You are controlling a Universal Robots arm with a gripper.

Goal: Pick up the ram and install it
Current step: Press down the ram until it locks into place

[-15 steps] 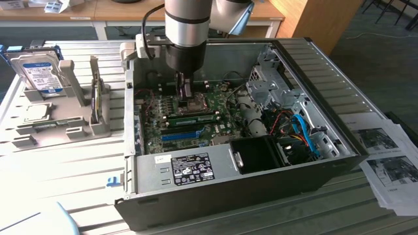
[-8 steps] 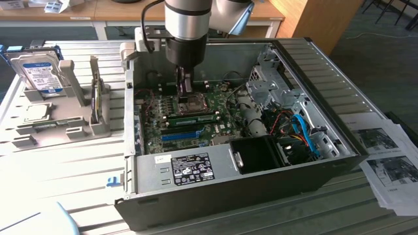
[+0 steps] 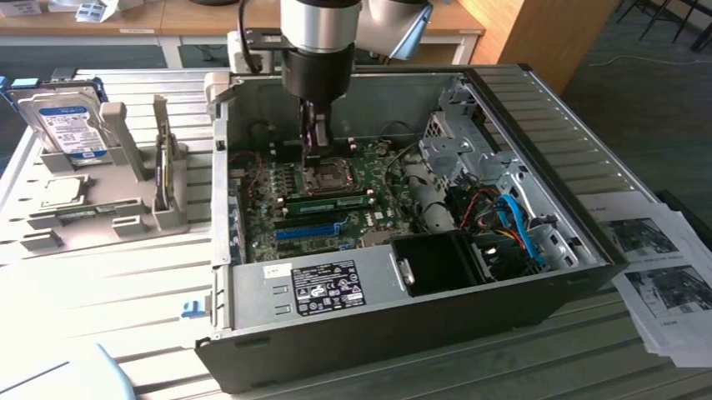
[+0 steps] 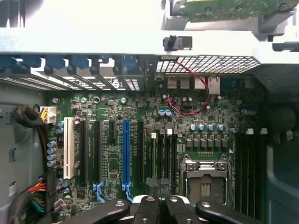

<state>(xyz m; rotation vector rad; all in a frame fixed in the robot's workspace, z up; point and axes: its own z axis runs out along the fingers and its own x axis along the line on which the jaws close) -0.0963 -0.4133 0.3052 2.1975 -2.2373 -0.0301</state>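
A long green ram (image 3: 332, 200) lies flat along the motherboard (image 3: 368, 218), between the CPU socket (image 3: 330, 174) and the blue slot (image 3: 306, 230). It looks seated in a slot. My gripper (image 3: 315, 154) reaches down into the open computer case (image 3: 368, 333), just above the board near the socket. In the wrist view the gripper (image 4: 159, 193) is shut, its black fingers (image 4: 147, 205) pressed together with nothing visible between them. They sit in line with the dark memory slots (image 4: 163, 156), between the blue slot (image 4: 126, 156) and the socket (image 4: 205, 175).
A grey holder (image 3: 106, 212) at the exterior view's left carries a hard drive (image 3: 69, 125), a square silver chip (image 3: 62, 192) and a green board (image 4: 224, 7) standing on edge. The case walls, drive cage (image 3: 462, 137), fan (image 3: 445, 262) and cables (image 3: 512, 221) crowd the board. Printed sheets (image 3: 656, 267) lie at the exterior view's right.
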